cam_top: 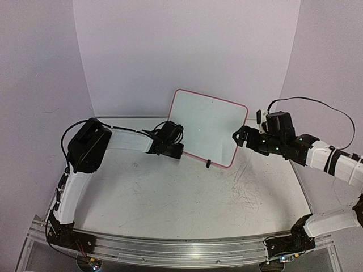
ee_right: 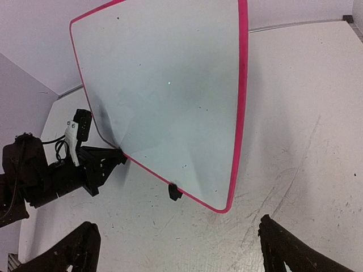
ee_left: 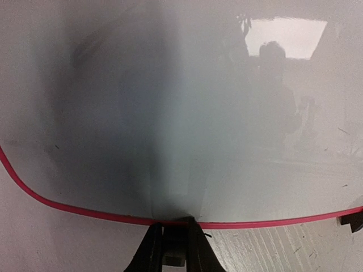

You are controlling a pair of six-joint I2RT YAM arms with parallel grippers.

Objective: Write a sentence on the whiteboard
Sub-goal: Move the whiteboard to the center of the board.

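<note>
Small rectangular pink-rimmed whiteboard point(cam_top: 207, 126) stands tilted on scuffed white tabletop point(cam_top: 170, 198). Left arm stretched low, left pincer point(cam_top: 179, 150) pinching its lower rim. Right arm reaches inward, right pincer point(cam_top: 236, 137) spread wide beside the opposite edge.

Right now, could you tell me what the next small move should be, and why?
Probably ease the right tool forward onto the right rim of the board and close. The left tool pinches the rim only near one lower corner. The board stands blank, the right tool hangs open just off that edge, and no pen shows.
</note>
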